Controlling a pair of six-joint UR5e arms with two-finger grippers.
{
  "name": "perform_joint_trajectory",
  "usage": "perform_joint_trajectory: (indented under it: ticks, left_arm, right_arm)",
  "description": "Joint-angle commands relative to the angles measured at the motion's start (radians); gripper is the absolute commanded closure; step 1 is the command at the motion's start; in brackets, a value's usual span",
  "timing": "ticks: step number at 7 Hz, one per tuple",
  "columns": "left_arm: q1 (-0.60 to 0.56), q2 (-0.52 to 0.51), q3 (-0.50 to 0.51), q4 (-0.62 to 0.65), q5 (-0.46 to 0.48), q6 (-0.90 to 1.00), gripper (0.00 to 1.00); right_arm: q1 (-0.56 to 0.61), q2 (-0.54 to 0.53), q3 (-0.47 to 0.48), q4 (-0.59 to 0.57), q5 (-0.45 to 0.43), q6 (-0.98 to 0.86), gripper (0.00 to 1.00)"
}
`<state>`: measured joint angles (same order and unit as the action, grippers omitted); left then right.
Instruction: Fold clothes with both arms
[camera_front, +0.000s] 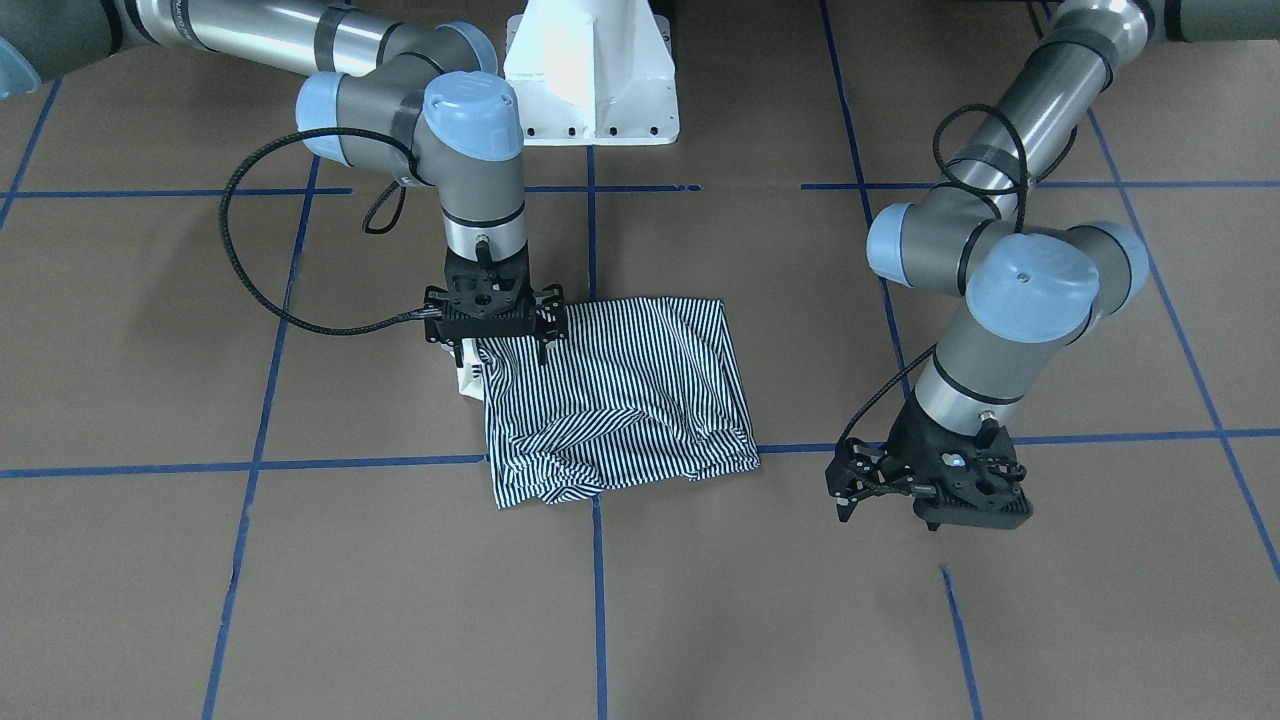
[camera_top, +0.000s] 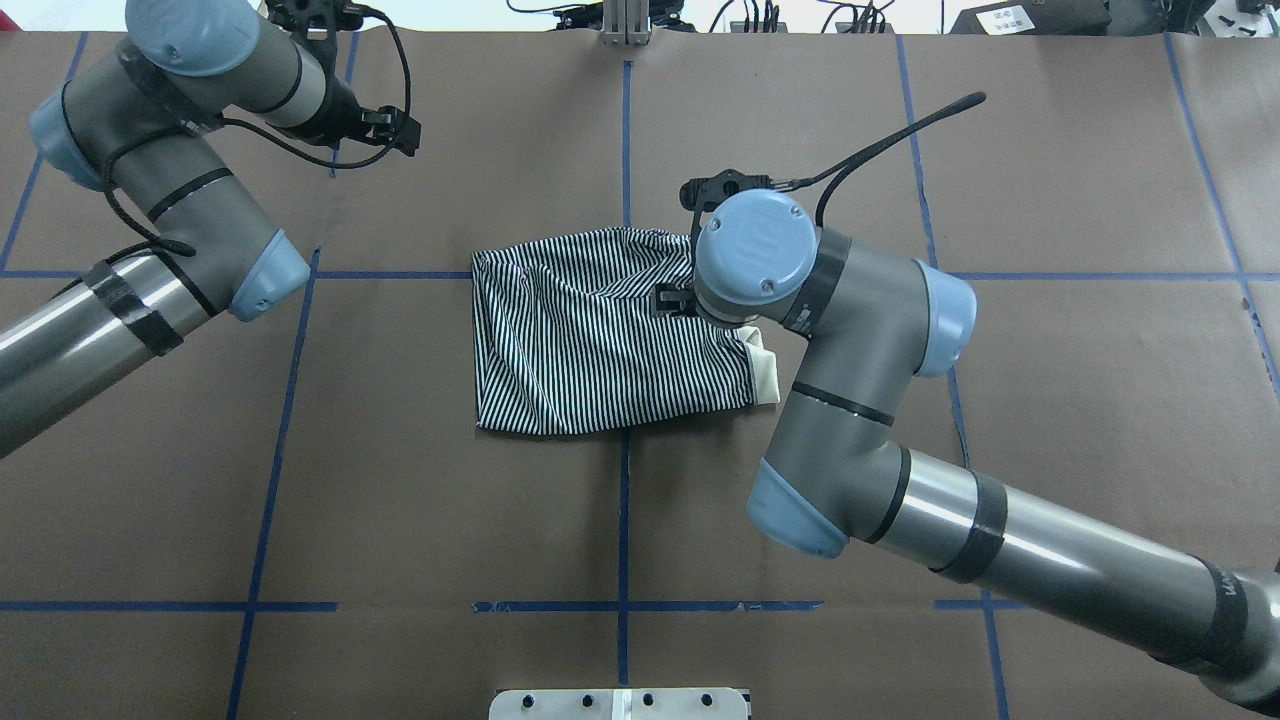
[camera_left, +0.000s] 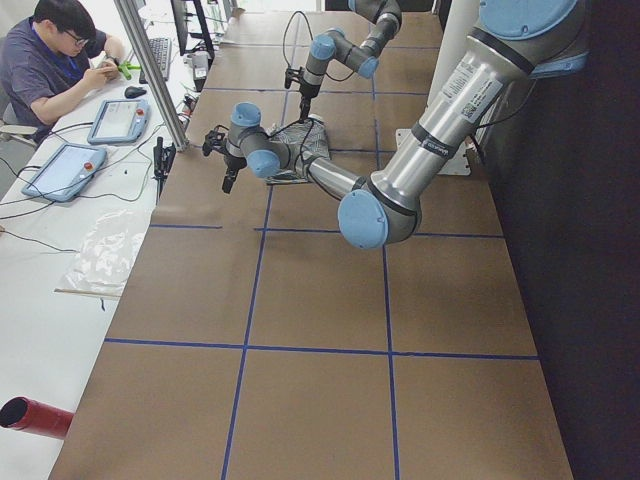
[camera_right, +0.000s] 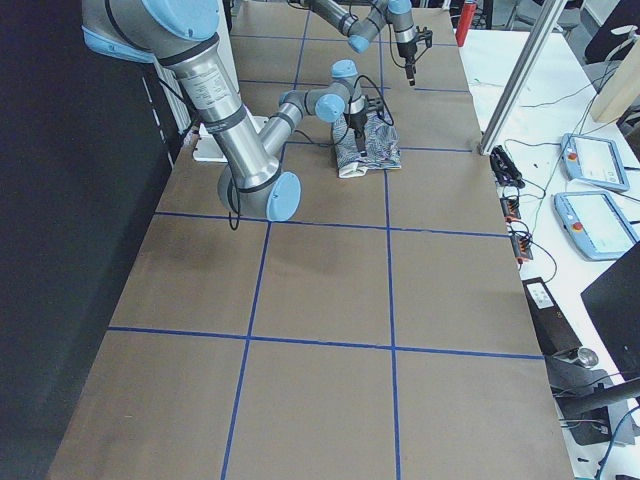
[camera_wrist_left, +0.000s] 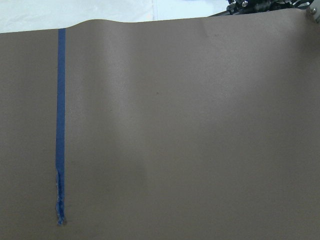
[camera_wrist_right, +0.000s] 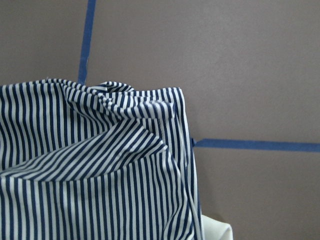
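A brown paper-covered counter (camera_front: 700, 620), ruled into squares by blue tape lines (camera_front: 598, 600), carries a single striped polo shirt (camera_front: 620, 390) near its centre. Nearest the operators' side, the left gripper (camera_top: 405, 135) hangs above bare paper, well apart from the shirt, its black fingers spread and holding nothing. Its wrist camera takes in mostly matte brown paper and one tape strip (camera_wrist_left: 61, 125) with a ragged end. The left arm (camera_front: 960, 385), a grey metal tube capped in light blue, bends sharply at its wrist joints, with a black cable looping off it.

Beyond it the shirt lies folded into a rough rectangle. Thin navy-and-white stripes run across the soft cloth, and the edge towards the operators is bunched into ridges. A plain cream collar (camera_front: 468, 378) pokes out at the end on the robot's right. There the right gripper (camera_front: 498, 352) points straight down at the shirt's collar-end corner, its fingers spread to either side of the striped edge. Whether the tips touch the cloth cannot be told. The right arm (camera_front: 480, 190) folds back on itself above it, wrist vertical and cable arcing wide. Farthest back stands the white pedestal base (camera_front: 590, 90).
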<state>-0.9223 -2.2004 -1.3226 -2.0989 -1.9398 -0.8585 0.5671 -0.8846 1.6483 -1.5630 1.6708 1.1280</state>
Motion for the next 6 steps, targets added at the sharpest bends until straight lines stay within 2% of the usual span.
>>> perform_joint_trajectory:
  ticks: [1, 2, 4, 5, 6]
  left_arm:
    - [-0.006, 0.130, -0.165, 0.016, -0.046, 0.015, 0.00]
    - [-0.035, 0.186, -0.238, 0.043, -0.066, 0.086, 0.00]
    - [-0.172, 0.339, -0.335, 0.115, -0.086, 0.415, 0.00]
    - [-0.293, 0.390, -0.317, 0.120, -0.175, 0.616, 0.00]
    - [-0.384, 0.448, -0.307, 0.131, -0.217, 0.770, 0.00]
  right_arm:
    - [0.130, -0.016, 0.114, -0.103, 0.155, -0.124, 0.00]
    - [0.208, -0.063, 0.148, -0.104, 0.229, -0.214, 0.00]
    - [0.389, -0.191, 0.180, -0.103, 0.363, -0.466, 0.00]
    - [0.486, -0.277, 0.180, -0.097, 0.421, -0.642, 0.00]
    - [0.575, -0.359, 0.179, -0.098, 0.469, -0.760, 0.00]
